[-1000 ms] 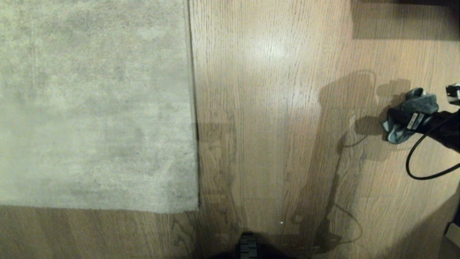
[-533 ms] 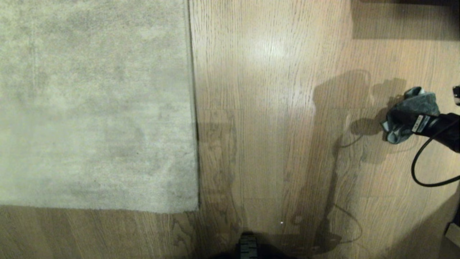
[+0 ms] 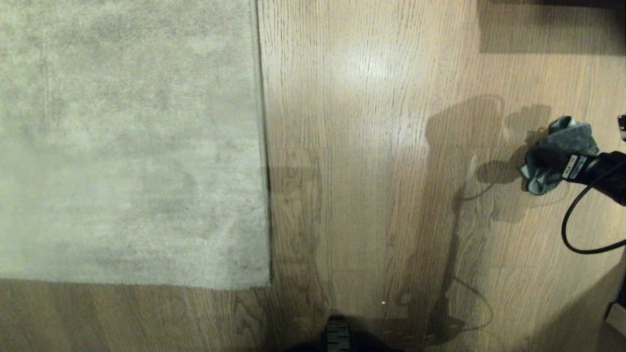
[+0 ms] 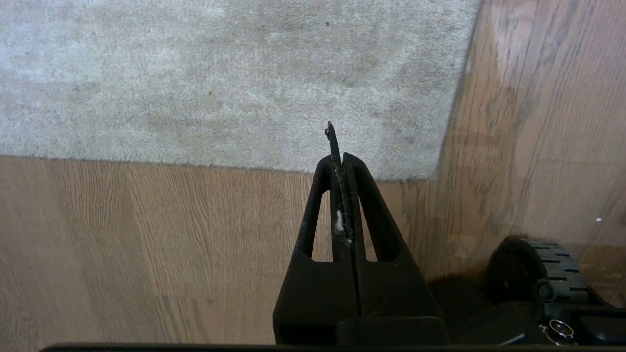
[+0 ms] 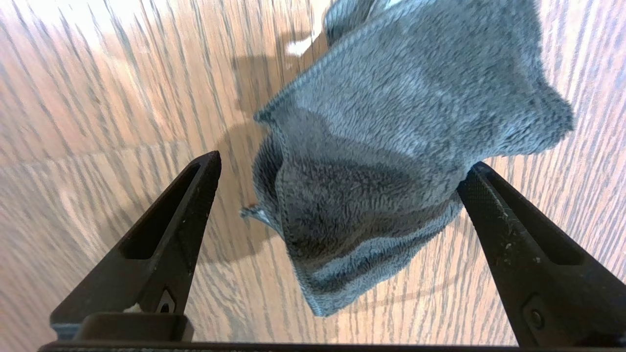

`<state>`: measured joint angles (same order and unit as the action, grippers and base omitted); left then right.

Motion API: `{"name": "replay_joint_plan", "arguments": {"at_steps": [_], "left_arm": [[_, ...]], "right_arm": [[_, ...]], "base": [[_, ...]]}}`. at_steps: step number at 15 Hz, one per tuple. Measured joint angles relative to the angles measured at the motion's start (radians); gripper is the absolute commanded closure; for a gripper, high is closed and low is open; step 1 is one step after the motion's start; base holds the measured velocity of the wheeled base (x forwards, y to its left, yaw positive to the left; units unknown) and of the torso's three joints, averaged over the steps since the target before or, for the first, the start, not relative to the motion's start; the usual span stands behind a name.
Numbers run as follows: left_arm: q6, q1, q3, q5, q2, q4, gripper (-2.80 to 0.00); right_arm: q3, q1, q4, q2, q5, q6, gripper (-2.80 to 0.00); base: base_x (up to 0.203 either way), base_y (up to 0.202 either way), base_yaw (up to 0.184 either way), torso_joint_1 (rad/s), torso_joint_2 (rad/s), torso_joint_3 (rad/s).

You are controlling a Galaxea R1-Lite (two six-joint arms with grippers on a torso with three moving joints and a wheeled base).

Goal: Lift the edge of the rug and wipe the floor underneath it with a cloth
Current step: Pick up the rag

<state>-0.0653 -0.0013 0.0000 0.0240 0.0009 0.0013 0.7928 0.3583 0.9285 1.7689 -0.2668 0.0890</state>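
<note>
Right end effector (image 5: 337, 168): jaws spread wide around the cloth (image 5: 391, 146) — slightly nearer the frame's right edge than a second ago.
Left end effector (image 4: 341, 159): closed, empty.
Rug edge (image 3: 264, 146): flat — unchanged.

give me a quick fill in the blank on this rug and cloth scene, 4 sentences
1. The right gripper stands with its jaws wide ____ around the cloth.
2. The cloth lies on the ____, well apart from the rug.
3. The rug edge lies ____ on the floor, not yet lifted.
4. The left gripper, near the rug's corner, has its jaws ____.

Missing words: open; floor; flat; shut
</note>
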Motion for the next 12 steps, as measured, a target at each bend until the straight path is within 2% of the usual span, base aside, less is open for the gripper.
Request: {"name": "replay_joint_plan", "arguments": {"at_steps": [7,12], "left_arm": [[0.000,0.000,0.000,0.000,0.000,0.000,0.00],[0.000,0.000,0.000,0.000,0.000,0.000,0.00]], "right_arm": [[0.003,0.001,0.004,0.035,0.002,-0.010,0.00],[-0.009,0.001,0.135,0.079,0.000,-0.002,0.00]], "base": [[0.000,0.000,0.000,0.000,0.00,0.000],[0.000,0.000,0.000,0.000,0.00,0.000]]}}
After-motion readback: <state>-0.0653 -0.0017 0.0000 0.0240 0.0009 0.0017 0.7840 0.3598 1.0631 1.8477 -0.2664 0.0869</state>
